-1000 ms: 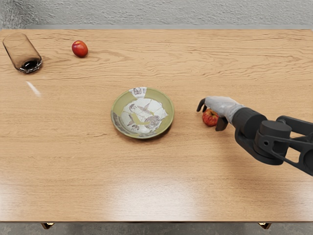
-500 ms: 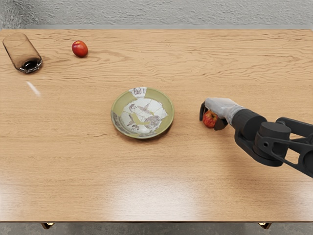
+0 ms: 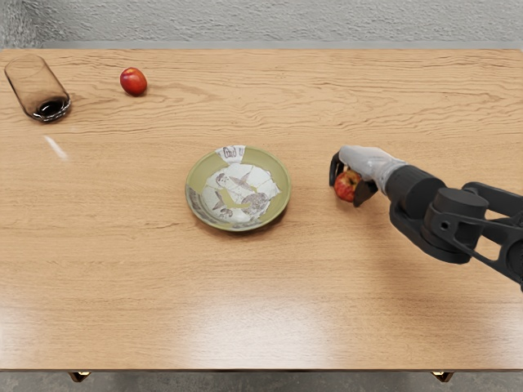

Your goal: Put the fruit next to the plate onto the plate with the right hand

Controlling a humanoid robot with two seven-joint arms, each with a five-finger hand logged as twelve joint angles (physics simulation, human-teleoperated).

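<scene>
Fruit (image 3: 346, 185) is inside my right hand (image 3: 364, 166), to the right of the plate (image 3: 194, 194), near it but not yet on it. My fingers are curled around the fruit and pinch it from both sides. I cannot tell if it rests on the surface (image 3: 245, 286) or is just above it. I judge that the step in hand is the grasp and lift. The next move calls for a carry to the left, high enough to pass the rim, then a gentle release over the middle.
</scene>
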